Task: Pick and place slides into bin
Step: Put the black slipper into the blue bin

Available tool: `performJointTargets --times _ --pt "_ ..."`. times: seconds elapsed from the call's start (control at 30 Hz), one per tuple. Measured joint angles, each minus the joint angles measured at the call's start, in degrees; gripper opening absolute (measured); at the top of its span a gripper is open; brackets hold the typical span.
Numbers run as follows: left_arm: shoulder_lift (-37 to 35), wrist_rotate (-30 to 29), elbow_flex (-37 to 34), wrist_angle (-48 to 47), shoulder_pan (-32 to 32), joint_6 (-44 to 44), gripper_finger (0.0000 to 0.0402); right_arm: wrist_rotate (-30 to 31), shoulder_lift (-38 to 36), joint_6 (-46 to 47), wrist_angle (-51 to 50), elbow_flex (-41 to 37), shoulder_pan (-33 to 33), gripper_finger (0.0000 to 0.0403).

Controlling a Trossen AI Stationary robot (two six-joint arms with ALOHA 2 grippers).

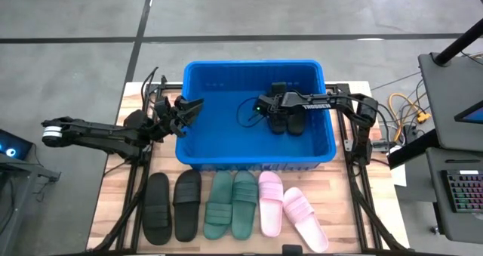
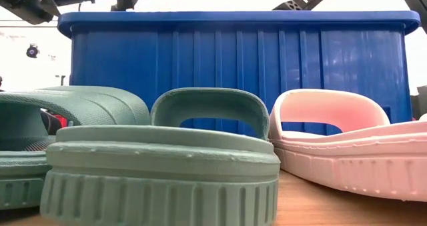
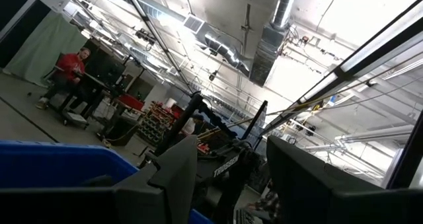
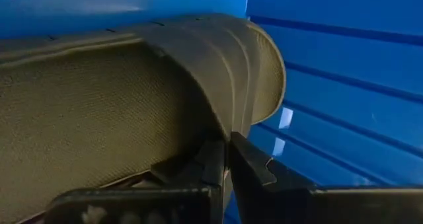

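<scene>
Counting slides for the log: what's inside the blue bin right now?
Inside the bin, the right gripper is shut on a black slide's strap. A second dark slide seems to lie beside it; the arm covers much of both. The rest of the floor shows bare blue.

A grey concrete floor [image 1: 75, 14] with dark seams surrounds a pale wooden table [image 1: 113, 211]. To the right stands a dark desk [image 1: 453, 82] with a keyboard [image 1: 462, 192] and orange cables [image 1: 407, 109]. Overhead, an industrial ceiling carries a silver duct [image 3: 281, 12] and bright strip lights [image 3: 370, 49]. Far off, a person in red [image 3: 69, 69] sits at a workstation near a green curtain [image 3: 36, 42].
</scene>
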Motion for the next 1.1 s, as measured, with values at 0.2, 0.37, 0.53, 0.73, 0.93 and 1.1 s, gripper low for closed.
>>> performJointTargets --times 0.2,0.37,0.53,0.73,0.93,1.1 --pt "0.0 0.0 -0.1 0.0 0.0 0.0 0.0169 -3.4 0.1 1.8 1.0 0.0 -0.4 0.0008" --pt "0.0 0.0 -0.1 0.0 0.0 0.0 0.0169 -3.2 0.1 2.2 1.3 -0.1 -0.5 0.0012" --pt "0.0 0.0 -0.1 0.0 0.0 0.0 0.0169 -3.9 0.1 1.5 1.7 -0.1 -0.7 0.0047" --pt "-0.1 0.4 -0.1 0.0 0.0 0.0 0.0169 -6.3 -0.6 1.7 1.8 0.2 -0.8 0.0109" --pt "-0.2 1.3 -0.1 0.0 0.0 0.0 0.0169 -7.2 -1.9 1.6 1.5 1.2 -0.9 0.0153" --pt "-0.2 1.5 -0.1 0.0 0.0 0.0 0.0169 -10.0 -2.5 1.5 -0.5 1.4 -1.2 0.0168"
